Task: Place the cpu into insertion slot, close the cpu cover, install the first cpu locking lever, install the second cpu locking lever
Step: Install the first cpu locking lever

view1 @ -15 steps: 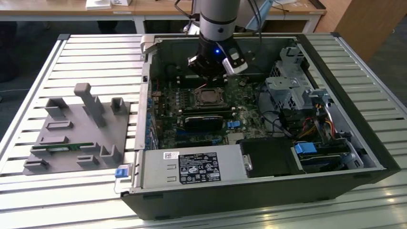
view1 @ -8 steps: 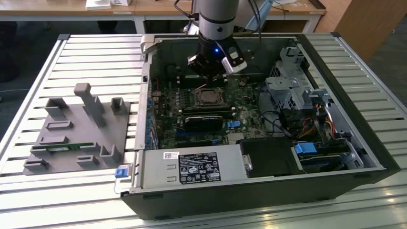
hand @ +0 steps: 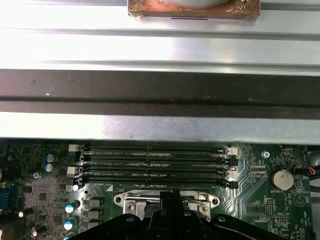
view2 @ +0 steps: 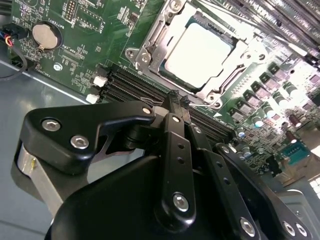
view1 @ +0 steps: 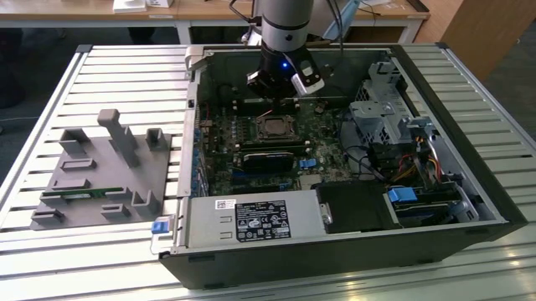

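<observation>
Inside an open black desktop computer case (view1: 469, 188) lying on a slatted white metal worktop (view1: 109, 69), a green motherboard (view1: 243, 135) with its small square black-rimmed insertion slot (view1: 275, 127) near the board's far edge. Seated in that slot, in the second wrist view, the small flat square cpu with a dull silver metal top (view2: 200, 52), framed by the thin silver metal cpu cover with a square window (view2: 150, 47) lying flat around the chip. Poised just above the slot's far side in the exterior view, the black two-fingered gripper (view1: 277, 94) on a grey arm (view1: 285, 19); in the second wrist view, gripper (view2: 175, 97) fingers pressed together to a narrow tip, pinching nothing, tip hovering at the cover's edge beside the four long black memory slots (view2: 135, 87). Same memory slots (hand: 155, 162) in the first wrist view, between the cover's edge (hand: 167, 200) and the case's silver wall (hand: 160, 125), with a round silver coin battery (hand: 283, 178) off to one side. Near the case's front edge, a grey power supply box with a black label (view1: 251, 221). On the worktop toward the exterior view's left, apart from the case, a grey plastic fixture block with upright posts (view1: 105, 172).
</observation>
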You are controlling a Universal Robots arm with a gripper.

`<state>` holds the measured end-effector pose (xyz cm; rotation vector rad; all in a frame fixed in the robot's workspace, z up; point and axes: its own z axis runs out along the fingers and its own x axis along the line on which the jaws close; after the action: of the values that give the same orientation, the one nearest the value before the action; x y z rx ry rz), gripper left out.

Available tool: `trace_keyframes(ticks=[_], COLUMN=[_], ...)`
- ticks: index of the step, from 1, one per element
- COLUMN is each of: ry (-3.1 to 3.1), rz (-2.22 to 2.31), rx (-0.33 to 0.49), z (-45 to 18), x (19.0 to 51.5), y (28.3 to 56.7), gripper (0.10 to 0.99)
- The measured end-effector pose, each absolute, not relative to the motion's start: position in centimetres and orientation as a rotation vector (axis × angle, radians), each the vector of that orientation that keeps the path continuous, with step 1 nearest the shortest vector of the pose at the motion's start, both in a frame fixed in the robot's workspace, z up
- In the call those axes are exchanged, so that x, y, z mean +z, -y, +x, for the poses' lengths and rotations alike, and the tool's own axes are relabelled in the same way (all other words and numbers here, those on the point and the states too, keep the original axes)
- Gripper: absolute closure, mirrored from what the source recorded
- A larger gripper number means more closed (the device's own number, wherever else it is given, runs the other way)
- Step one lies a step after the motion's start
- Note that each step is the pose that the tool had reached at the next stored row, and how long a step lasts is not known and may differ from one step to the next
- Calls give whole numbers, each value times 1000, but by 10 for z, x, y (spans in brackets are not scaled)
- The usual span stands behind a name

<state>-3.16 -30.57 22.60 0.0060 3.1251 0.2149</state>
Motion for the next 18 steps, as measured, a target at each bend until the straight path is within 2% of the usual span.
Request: trace_keyframes(ticks=[18], ry=[-3125], rz=[6], rx=[215], z=[-26], x=[221], y=[298], gripper=[980])
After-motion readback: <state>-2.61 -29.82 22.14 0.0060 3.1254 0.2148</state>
